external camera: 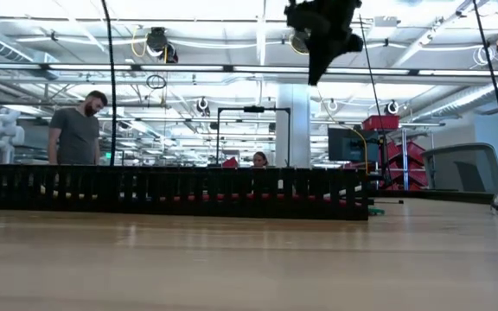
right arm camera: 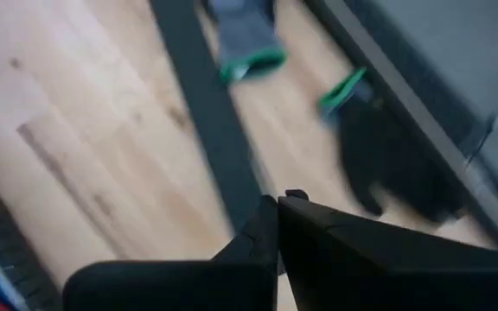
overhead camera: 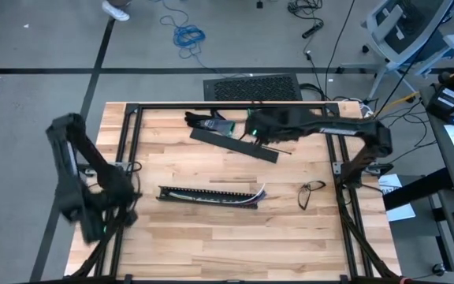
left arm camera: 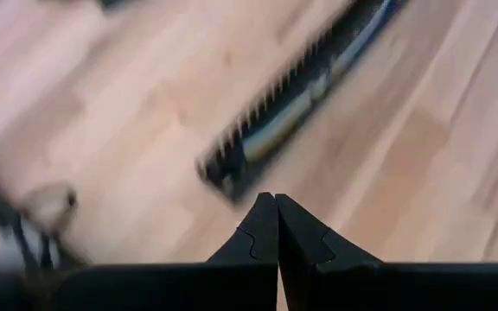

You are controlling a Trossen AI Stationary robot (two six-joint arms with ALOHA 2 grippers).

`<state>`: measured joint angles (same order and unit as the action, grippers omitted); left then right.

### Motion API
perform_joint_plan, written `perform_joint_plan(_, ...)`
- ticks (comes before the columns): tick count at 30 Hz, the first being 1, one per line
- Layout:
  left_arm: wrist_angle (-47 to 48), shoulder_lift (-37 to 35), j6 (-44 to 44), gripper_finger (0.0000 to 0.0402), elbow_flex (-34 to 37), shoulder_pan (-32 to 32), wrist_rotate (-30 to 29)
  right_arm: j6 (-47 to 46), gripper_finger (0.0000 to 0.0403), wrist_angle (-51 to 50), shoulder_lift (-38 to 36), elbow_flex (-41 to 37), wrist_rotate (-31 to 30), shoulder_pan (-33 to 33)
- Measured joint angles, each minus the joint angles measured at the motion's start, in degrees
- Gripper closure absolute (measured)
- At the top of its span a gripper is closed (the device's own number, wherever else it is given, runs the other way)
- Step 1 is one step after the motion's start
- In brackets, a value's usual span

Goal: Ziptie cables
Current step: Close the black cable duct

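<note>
High view: coloured cables (overhead camera: 239,196) lie in duct (overhead camera: 181,192); both grippers closed, empty.

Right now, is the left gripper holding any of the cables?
No. In the left wrist view the left gripper is shut on nothing above bare wood, while the cables lie in the black slotted duct ahead.

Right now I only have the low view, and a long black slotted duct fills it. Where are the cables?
Observer: The cables lie inside the duct, with their coloured ends spilling out at the end toward the right arm.
Operator: And the right claw?
Observer: The right claw is shut, above the flat black strip near the far edge, beside the gloves.
Operator: The left one?
Observer: The left claw is shut and empty near the table's left edge, pointing at the duct's end.
</note>
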<state>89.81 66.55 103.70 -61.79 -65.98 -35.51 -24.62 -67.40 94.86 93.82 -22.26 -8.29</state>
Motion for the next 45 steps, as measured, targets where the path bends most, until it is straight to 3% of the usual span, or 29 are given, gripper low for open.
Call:
perform_joint_plan(6,0.06,-11.77,-16.74,0.0401,3.25,17.63,-17.07,25.4,0.0403,3.04,-1.03,0.07,4.48,-7.5)
perform_joint_plan(9,0.18,-15.42,-23.78,0.0401,3.35,28.59,-17.89,26.45,0.0403,8.47,1.88,0.02,5.27,-12.11)
perform_joint_plan(12,-4.12,-17.15,-31.69,0.0401,3.35,37.62,-17.95,29.92,0.0403,19.54,5.39,0.02,13.76,-16.02)
perform_joint_plan(15,-13.84,-18.41,-45.44,0.0401,3.37,44.38,-16.07,32.41,0.0398,26.53,8.87,0.02,21.63,-17.94)
perform_joint_plan(17,-22.87,-18.15,-57.03,0.0401,3.39,48.72,-12.01,34.12,0.0387,26.15,10.84,0.02,25.56,-18.45)
perform_joint_plan(21,-40.64,-15.34,-77.66,0.0401,5.42,59.71,-2.4,35.65,0.0362,22.61,12.56,-0.02,26.4,-18.65)
perform_joint_plan(25,-59.4,-10.56,-96.14,0.0401,11.59,74.14,14.79,33.09,0.0337,20.81,12.62,-0.02,26.81,-18.08)
perform_joint_plan(29,-73.62,-3.15,-101.52,0.0401,18.5,87.91,36.78,28.12,0.0307,19.69,12.92,-0.48,26.89,-16.95)
perform_joint_plan(32,-79.28,1.54,-102.81,0.0401,20.33,94.25,46.22,26.69,0.0274,22.68,13.29,-3.81,26.67,-15.27)
perform_joint_plan(40,-78.77,9.0,-109.01,0.0401,20.44,97.49,48.94,20.1,0.0185,32.9,19.4,-8.1,24.96,-12.22)
perform_joint_plan(45,-78.63,10.77,-107.26,0.0401,20.49,97.36,48.98,19.69,0.0162,38.16,24.17,-8.04,25.66,-12.4)
